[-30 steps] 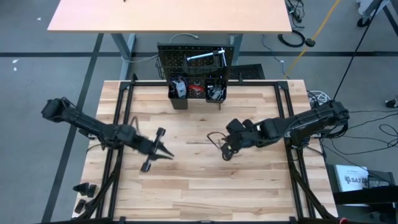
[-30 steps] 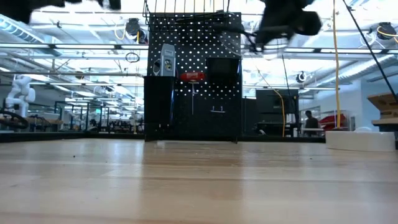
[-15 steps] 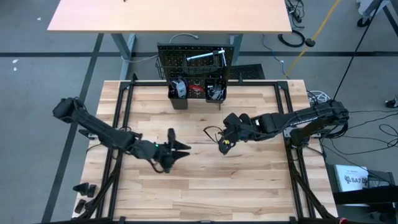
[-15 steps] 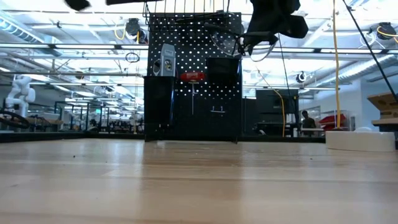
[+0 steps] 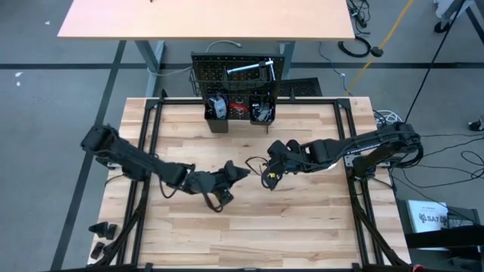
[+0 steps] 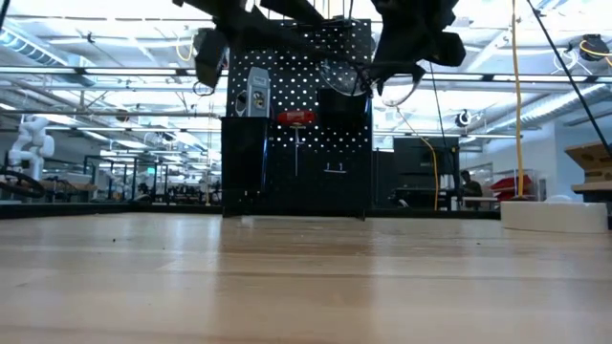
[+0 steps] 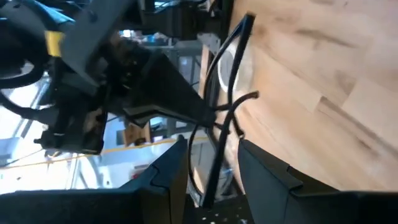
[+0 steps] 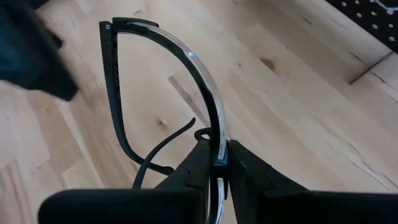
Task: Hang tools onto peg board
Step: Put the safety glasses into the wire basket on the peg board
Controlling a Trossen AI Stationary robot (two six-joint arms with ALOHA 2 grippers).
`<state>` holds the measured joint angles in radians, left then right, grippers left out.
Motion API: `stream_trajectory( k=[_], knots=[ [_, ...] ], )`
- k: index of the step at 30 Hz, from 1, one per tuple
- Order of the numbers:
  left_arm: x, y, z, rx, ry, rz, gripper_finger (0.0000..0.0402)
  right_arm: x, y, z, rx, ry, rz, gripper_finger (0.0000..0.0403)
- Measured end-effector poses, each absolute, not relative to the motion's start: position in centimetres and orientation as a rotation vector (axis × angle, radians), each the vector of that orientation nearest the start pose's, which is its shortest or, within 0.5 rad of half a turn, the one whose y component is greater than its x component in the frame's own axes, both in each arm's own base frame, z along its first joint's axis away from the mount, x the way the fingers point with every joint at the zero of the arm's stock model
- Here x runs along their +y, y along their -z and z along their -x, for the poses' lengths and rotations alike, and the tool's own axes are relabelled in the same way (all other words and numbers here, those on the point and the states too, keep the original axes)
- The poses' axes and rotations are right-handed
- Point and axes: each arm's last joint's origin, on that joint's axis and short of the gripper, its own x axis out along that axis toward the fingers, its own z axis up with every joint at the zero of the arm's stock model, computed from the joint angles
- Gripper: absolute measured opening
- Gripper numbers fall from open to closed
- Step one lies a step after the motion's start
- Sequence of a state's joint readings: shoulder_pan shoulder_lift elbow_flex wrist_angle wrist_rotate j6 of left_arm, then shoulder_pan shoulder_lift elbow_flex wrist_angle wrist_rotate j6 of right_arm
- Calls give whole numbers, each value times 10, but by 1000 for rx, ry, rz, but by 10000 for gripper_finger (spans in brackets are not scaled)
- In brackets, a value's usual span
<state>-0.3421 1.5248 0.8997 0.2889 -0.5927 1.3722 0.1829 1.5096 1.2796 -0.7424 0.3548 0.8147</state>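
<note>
At the centre of the high view, the left claw (image 5: 240, 173) has swung in from the lower left of the tabletop (image 5: 302, 227), where it hovered a second ago, and now sits just beside the glasses (image 5: 264, 171), its fingers (image 7: 171, 171) parted on either side of one dark temple arm without closing on it. The right claw (image 5: 271, 171) has drifted slightly toward the frame's centre over the same second and stays clamped on the glasses' frame, its fingertips (image 8: 198, 163) pinched on the curved rim. The glasses are clear-lensed with a thin dark frame, held above the light wooden planks, one temple arm folded out and the other hanging loose; in the low view they appear high in the frame, in front of the peg board (image 6: 296, 115). The peg board stands upright at the top centre edge of the tabletop, its two black bins (image 5: 240, 108) already holding tools, a silver-and-black tool (image 5: 249, 69) hooked near its top and a red-handled tool (image 6: 295, 118) hanging on its face.
</note>
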Motion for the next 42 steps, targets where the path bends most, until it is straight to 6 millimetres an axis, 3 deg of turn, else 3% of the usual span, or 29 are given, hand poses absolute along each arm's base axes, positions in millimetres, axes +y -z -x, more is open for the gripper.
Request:
stream_trajectory(
  k=[10, 24, 28, 34, 42],
  knots=[
    [-82, -232, -322, 483, 6, -1555, 135, 48, -292, -315, 779, 432, -473, 31],
    [-80, -235, -323, 508, -58, -1550, 132, 48, -291, -315, 799, 412, -480, 31],
    [-80, -235, -322, 514, -66, -1550, 102, 49, -291, -315, 805, 403, -487, 31],
    [-80, -235, -322, 511, -68, -1549, 15, 49, -291, -315, 811, 396, -492, 31],
    [-82, -235, -321, 525, -87, -1555, 4, 49, -291, -315, 809, 377, -454, 70]
  ],
)
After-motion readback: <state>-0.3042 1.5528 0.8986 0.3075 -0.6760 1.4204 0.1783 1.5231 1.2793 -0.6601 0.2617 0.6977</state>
